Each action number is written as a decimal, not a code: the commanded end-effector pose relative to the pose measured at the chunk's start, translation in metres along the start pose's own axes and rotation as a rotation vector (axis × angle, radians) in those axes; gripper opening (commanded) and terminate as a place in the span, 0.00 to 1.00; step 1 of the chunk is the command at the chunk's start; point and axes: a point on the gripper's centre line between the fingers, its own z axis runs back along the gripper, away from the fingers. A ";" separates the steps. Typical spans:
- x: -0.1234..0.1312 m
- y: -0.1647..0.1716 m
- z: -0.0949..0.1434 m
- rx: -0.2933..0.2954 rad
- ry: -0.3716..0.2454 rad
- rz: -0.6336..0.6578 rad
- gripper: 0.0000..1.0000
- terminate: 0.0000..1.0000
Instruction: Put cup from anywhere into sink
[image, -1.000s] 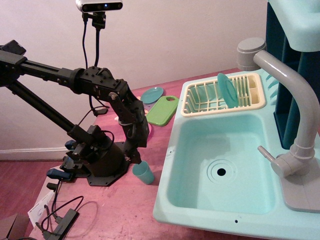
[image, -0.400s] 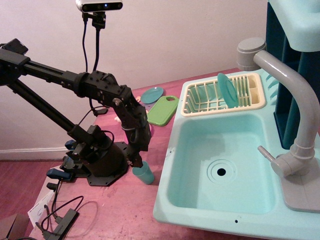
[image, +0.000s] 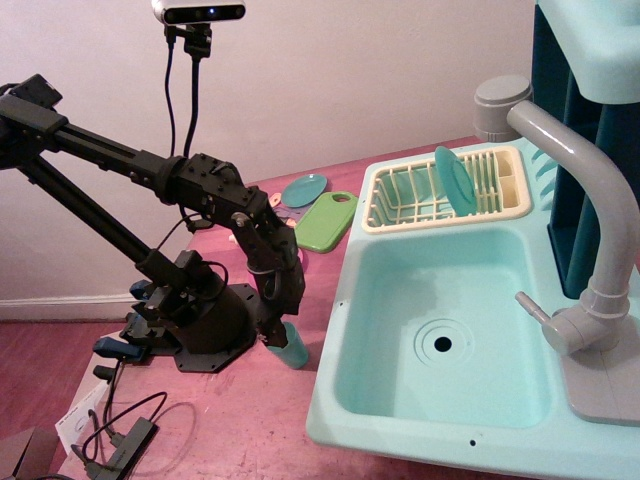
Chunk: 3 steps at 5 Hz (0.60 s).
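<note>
Gripper (image: 283, 333) straddles the upright cup (image: 294, 349) beside the sink (image: 345, 300); grip unclear.

No readable text, no labels or brand marks, no numbers (white card too blurred)

Hidden and cropped parts around the cup and sink

The tool (image: 283, 335) covers the upper part of the cup (image: 294, 352), so its fingers' grip cannot be told. The sink (image: 345, 400) runs off the near and right edges; the faucet (image: 590, 230) base is cut at right, and the arm (image: 90, 150) leaves at left.
</note>
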 end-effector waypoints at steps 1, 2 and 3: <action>-0.002 -0.001 -0.009 -0.015 -0.012 -0.026 1.00 0.00; -0.006 -0.001 -0.014 -0.023 -0.027 -0.013 1.00 0.00; -0.007 0.000 -0.016 -0.025 -0.034 -0.008 1.00 0.00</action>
